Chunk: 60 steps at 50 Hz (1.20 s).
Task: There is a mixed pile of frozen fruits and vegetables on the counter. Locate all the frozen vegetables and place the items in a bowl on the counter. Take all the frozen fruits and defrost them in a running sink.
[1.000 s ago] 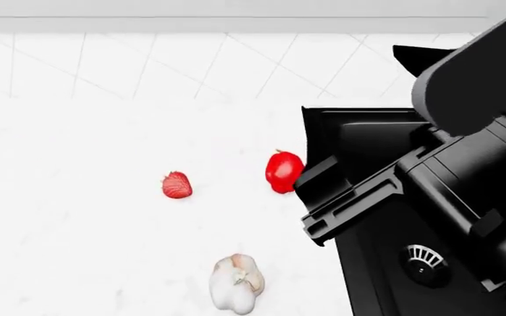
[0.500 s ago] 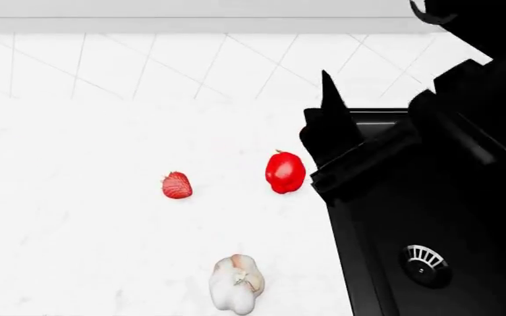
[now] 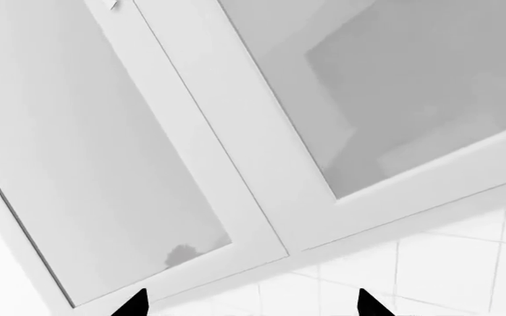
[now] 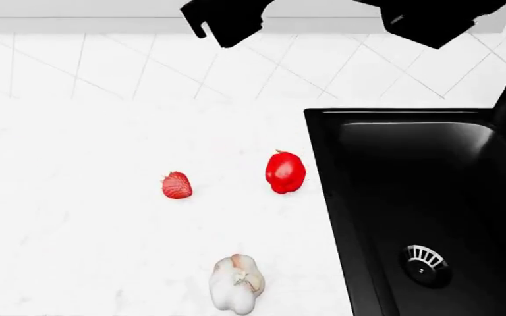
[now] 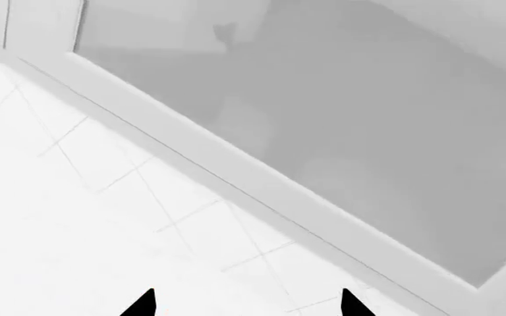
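The counter [image 4: 77, 250] is white with faint grey marbling, and the wall tiles [image 4: 130, 66] behind it are white with thin grey joints. The sink [image 4: 429, 178] is matte black with a silver drain [image 4: 425, 261]. The bell pepper [image 4: 284, 172] is glossy red, the strawberry [image 4: 176, 185] red, and the garlic bulb [image 4: 235, 284] whitish with a pink tinge.

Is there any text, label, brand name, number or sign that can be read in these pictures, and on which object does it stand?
None: no view shows any readable text, number, label or sign.
The strawberry, bell pepper and garlic bulb are unmarked.
The counter, the sink and the cabinet doors seen from the wrist cameras are plain too.
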Motion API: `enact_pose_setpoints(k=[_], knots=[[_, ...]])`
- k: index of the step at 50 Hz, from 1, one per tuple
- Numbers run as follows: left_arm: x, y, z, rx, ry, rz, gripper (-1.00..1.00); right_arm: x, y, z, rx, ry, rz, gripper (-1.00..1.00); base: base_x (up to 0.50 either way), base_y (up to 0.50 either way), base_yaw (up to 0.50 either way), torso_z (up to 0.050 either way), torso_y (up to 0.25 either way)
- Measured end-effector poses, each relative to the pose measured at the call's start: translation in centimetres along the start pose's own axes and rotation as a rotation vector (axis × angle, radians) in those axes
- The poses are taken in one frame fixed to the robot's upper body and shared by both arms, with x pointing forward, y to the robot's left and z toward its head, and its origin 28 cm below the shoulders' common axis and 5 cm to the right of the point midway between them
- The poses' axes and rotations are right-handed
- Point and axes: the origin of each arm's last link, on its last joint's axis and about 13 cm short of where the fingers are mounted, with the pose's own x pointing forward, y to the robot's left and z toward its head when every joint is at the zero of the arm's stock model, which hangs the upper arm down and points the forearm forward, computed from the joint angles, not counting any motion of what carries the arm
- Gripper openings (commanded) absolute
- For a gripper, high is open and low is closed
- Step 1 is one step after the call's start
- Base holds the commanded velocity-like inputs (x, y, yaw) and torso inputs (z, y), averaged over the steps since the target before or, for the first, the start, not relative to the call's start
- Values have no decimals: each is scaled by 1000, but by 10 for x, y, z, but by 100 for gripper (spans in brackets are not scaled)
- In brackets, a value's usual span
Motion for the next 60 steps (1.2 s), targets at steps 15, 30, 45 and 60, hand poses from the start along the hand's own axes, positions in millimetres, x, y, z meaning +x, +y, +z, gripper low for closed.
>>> enact_pose_setpoints(k=[15,30,45,60], knots=[[-2,7,-4,-2,13,23,100,67,20,-15,137,76,117,100,0,0,0,0,0],[-4,10,-8,-2,25,32,100,118,46,-50,276,180,206,100,0,0,0,0,0],[-3,10,-11,-6,30,32,100,143,72,-83,336,294,314,100,0,0,0,0,0],[-3,8,-13,-5,33,28,100,146,91,-107,339,351,423,100,0,0,0,0,0]])
